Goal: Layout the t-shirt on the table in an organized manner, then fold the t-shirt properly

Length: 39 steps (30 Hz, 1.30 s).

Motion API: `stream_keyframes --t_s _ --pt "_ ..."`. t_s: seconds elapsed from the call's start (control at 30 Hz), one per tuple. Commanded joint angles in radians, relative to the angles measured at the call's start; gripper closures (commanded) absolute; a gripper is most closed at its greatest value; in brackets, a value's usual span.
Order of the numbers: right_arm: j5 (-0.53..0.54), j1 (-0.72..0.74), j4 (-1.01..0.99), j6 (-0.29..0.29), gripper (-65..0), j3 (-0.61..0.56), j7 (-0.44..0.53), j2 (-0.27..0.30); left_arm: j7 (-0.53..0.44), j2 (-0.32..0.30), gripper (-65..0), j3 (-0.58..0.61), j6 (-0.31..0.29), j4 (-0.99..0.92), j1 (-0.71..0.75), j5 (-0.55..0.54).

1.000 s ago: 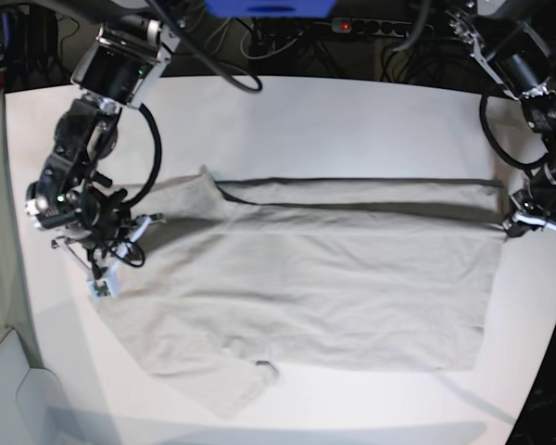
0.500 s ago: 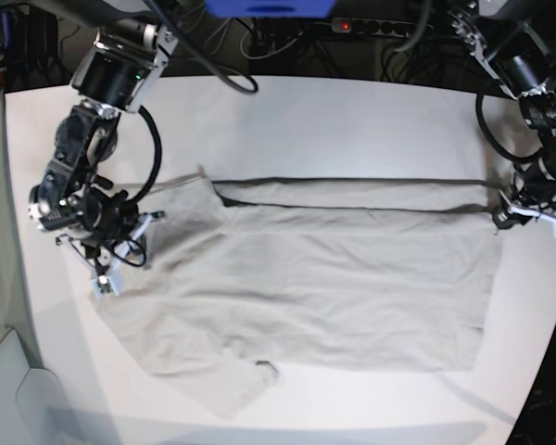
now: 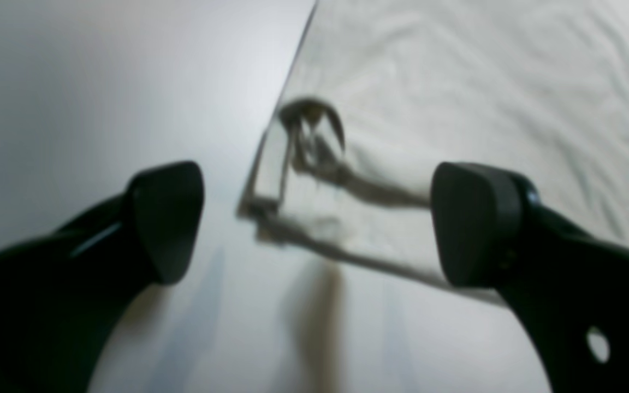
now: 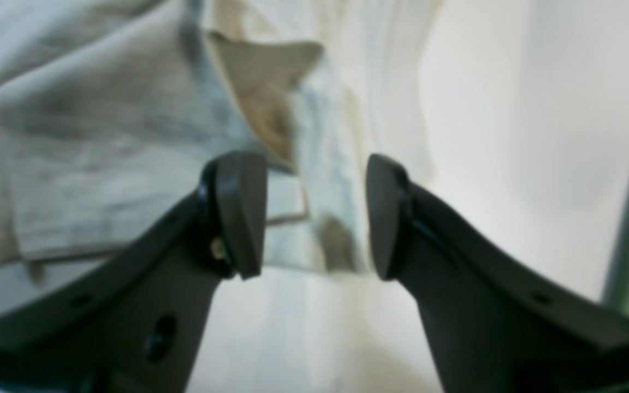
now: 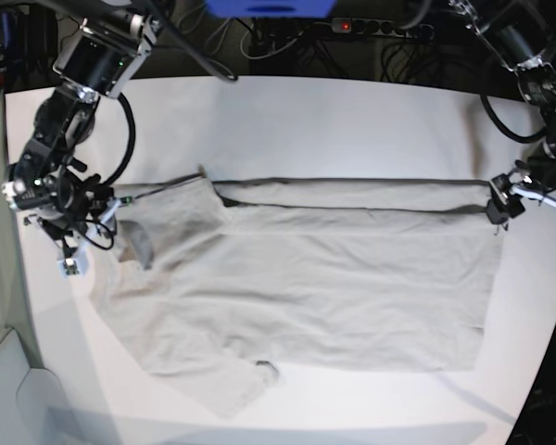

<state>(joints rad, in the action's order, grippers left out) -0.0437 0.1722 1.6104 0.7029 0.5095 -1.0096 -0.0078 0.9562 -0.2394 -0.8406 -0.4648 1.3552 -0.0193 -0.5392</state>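
Note:
The light grey-beige t-shirt [image 5: 334, 278] lies spread across the white table [image 5: 334, 120], its far long edge folded over onto the body and its collar [image 5: 267, 371] end at the left. My left gripper [image 5: 499, 209] hovers at the shirt's far right corner. In the left wrist view this left gripper [image 3: 314, 224] is open wide above the hem corner [image 3: 292, 164], holding nothing. My right gripper [image 5: 93, 236] is at the left, beside the sleeve [image 5: 139, 243]. In the right wrist view the right gripper [image 4: 314, 218] is open, with the sleeve cloth [image 4: 101, 125] lying beyond it.
Cables and a power strip [image 5: 371, 26] run behind the table's curved far edge. A blue object [image 5: 269, 7] sits at the top centre. A grey surface [image 5: 9, 389] lies off the table's near left corner. Bare tabletop [image 5: 352, 408] runs in front of the shirt.
Both grippers have opened and let go of the shirt's edge. The right arm has drawn back to the left, leaving the sleeve corner dropped on the table. The left has lifted slightly.

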Motion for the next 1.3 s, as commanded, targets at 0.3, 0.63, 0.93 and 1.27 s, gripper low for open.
stream_keyframes --t_s 0.3,0.63,0.93,1.27 --pt "0.023 -0.023 0.069 -0.005 -30.2 -0.004 0.021 0.004 -0.102 -0.027 -65.0 0.024 -0.004 -0.079 -0.003 0.026" --pt "0.021 -0.029 0.069 -0.005 -30.0 -0.002 0.018 0.007 -0.159 -0.047 -42.4 0.109 -0.004 -0.081 -0.008 0.077" --pt "0.021 -0.035 0.069 -0.005 -30.0 -0.002 0.025 0.015 -0.179 -0.077 -37.6 0.109 -0.002 -0.173 -0.029 0.078" --pt "0.021 -0.036 0.069 -0.005 -30.1 0.024 0.021 0.029 -0.2 -0.091 -21.7 0.109 -0.002 -0.211 -0.031 0.078"
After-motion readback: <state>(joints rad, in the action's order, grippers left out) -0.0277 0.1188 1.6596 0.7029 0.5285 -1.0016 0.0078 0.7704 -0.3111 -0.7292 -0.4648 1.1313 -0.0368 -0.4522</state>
